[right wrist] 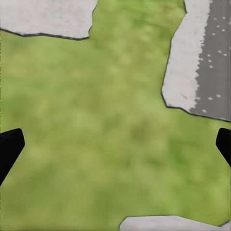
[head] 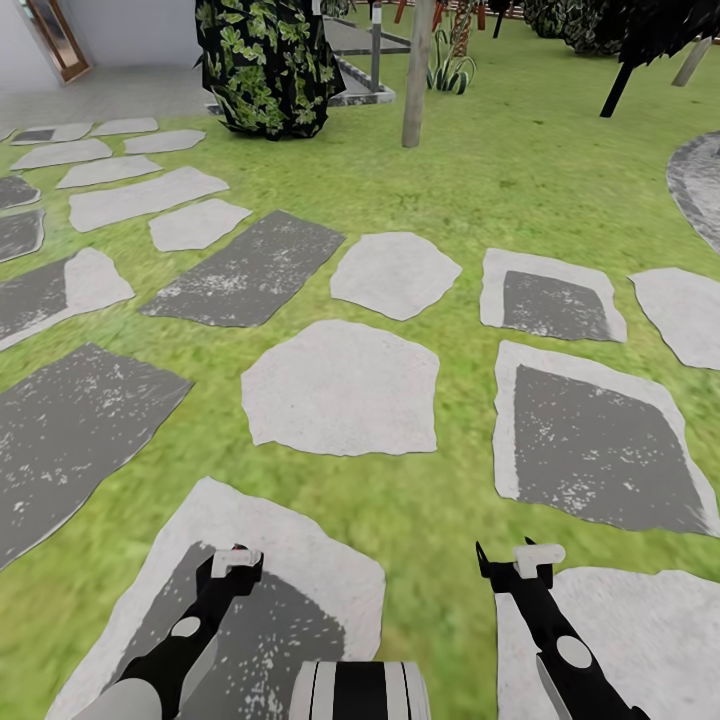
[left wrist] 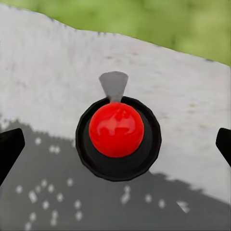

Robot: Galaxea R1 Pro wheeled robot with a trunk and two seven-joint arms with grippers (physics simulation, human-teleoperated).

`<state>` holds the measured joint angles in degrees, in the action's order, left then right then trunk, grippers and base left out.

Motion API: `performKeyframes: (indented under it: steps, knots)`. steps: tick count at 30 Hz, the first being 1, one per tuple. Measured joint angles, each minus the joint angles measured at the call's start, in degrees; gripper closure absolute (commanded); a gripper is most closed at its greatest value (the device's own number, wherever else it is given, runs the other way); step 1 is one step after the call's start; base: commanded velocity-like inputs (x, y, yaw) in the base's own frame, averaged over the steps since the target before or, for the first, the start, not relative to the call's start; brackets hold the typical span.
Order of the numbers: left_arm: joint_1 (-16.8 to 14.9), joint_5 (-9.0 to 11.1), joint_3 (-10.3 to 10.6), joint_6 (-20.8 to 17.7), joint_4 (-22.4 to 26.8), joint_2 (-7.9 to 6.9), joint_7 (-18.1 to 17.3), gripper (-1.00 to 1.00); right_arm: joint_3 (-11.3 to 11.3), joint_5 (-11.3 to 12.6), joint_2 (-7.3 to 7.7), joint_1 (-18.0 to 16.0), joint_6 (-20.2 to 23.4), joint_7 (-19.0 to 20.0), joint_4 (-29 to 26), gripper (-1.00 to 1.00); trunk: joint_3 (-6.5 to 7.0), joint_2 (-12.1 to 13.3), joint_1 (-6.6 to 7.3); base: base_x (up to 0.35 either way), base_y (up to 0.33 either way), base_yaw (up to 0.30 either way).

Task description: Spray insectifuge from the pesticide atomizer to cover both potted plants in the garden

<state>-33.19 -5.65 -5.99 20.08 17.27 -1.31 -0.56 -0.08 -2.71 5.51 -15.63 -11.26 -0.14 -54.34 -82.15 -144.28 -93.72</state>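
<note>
The garden lawn (head: 520, 170) spreads green across the head view, crossed by a path of flat stepping stones (head: 343, 388) in pale grey and dark speckled grey, laid close together with strips of grass between them. The left gripper (head: 236, 562) hangs low over a large stone whose pale border frames a dark centre (head: 270, 610), while the right gripper (head: 520, 560) hangs above the grass strip just beside another pale stone (head: 640, 630). In the left wrist view the two black fingertips (left wrist: 9, 149) sit at opposite edges of the picture with a wide gap between them, so that tool is spread apart but holds the atomizer; between them, above the stone, is its top, a glossy red ball (left wrist: 116, 130) set in a black ring, with a small grey wedge just above it. The right wrist view likewise shows its black fingertips (right wrist: 9, 147) far apart at the edges, with bare grass (right wrist: 110, 125) beneath and stone edges around, so that tool is also spread but empty. Farther off in the head view stand a dark leafy bush (head: 265, 60) with pale-speckled foliage, a plain grey post (head: 416, 70) rising from the lawn, a small spiky plant (head: 452, 70) just beyond it, dark tree trunks (head: 620, 85) to the right, and the curved edge of a grey stone patio (head: 697, 180) at the far right. A pale paved area (head: 110, 95) lies at the far left.
</note>
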Motion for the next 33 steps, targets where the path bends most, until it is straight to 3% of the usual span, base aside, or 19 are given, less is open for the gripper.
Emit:
performKeyframes:
  steps: [33]
  knots:
    - [0.09,-0.01,0.18,1.5,-0.33,0.05,0.0,-1.0,0.0,0.05,-0.12,0.0,-0.02,0.02,1.18,-1.0,-0.61,0.0,0.0,0.0,0.0,0.0]
